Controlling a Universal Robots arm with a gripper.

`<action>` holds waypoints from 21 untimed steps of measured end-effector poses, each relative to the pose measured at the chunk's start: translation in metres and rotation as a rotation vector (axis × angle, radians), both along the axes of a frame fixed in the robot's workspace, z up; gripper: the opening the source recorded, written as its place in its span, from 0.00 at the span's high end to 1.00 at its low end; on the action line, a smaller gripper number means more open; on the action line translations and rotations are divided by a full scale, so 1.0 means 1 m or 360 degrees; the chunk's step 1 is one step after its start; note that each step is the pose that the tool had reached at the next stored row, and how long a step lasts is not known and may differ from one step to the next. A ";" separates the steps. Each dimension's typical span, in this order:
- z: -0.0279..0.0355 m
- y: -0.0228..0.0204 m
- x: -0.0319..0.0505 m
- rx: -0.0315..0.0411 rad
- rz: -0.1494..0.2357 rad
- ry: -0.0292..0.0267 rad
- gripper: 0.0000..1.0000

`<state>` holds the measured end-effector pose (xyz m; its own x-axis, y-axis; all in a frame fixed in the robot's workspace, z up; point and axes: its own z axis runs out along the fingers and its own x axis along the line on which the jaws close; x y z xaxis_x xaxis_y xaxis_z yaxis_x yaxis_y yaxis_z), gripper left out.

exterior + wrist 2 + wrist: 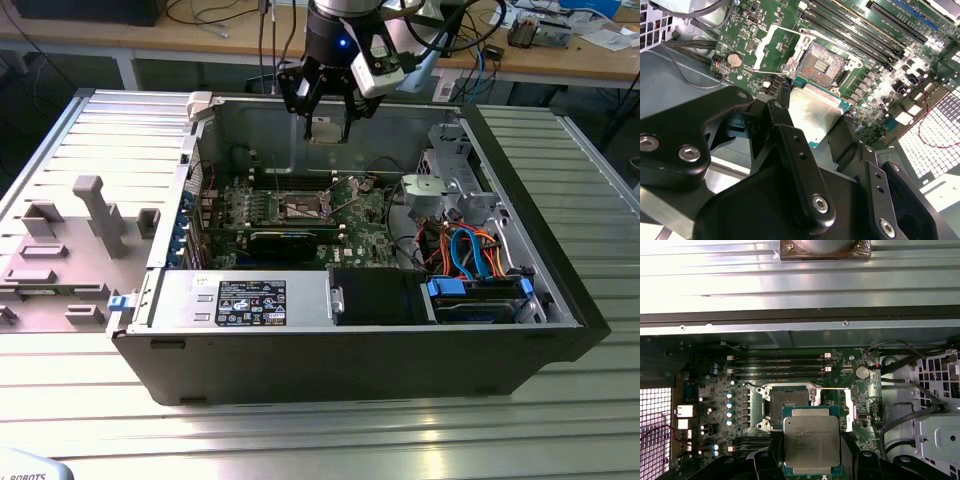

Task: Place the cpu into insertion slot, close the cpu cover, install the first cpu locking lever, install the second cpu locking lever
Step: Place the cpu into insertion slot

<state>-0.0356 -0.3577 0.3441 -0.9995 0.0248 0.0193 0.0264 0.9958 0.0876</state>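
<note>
1. Exterior view: black gripper (327, 122) on the arm hangs over the far part of an open dark-grey metal pc case (350, 345). The case lies on a ribbed silver metal table (560, 420).
2. Same view: fingers are closed on the cpu (326, 132), a small flat square chip w/ silver-grey metal top. It is held level in the air, well apart from the green motherboard (240, 205) below.
3. Same view: the insertion slot (303, 207), a small square socket w/ dark rim, sits mid-board. Grey plastic fixture blocks (90, 215) stand on the table at the exterior view's left. Blue & orange cables (470, 250) lie inside the case at the exterior view's right.
4. Second wrist view: two black metal fingers (795, 145) clamp the cpu (812, 112) by opposite edges. The slot (822, 62) is beyond it, brownish-gold contact field bare.
5. Same view: the cpu cover (762, 47), a thin square silver-grey metal frame, stands open just beside the slot; green board shows thru its window. Long black memory slots (860, 25) run along the slot's other side. A round silver coin battery (734, 60) sits near the cover.
6. First wrist view: cpu (811, 439) sits between the fingers (762, 462), metal top toward the camera. The slot (790, 405) is uncovered and the cover (849, 410) is up at its side. Memory slots (780, 367) lie past the slot.
</note>
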 end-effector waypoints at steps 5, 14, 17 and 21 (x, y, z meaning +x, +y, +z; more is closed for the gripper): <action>-0.0019 0.0000 0.0000 0.0000 0.0000 -0.00001 0.46; -0.0049 0.0000 0.0000 0.0000 0.0000 0.00000 0.46; -0.0054 0.0000 0.0000 0.0000 0.0000 0.00000 0.46; -0.0061 0.0000 0.0000 0.0000 0.0000 -0.00001 0.46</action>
<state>-0.0356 -0.3577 0.3380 -0.9995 0.0248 0.0193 0.0264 0.9958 0.0877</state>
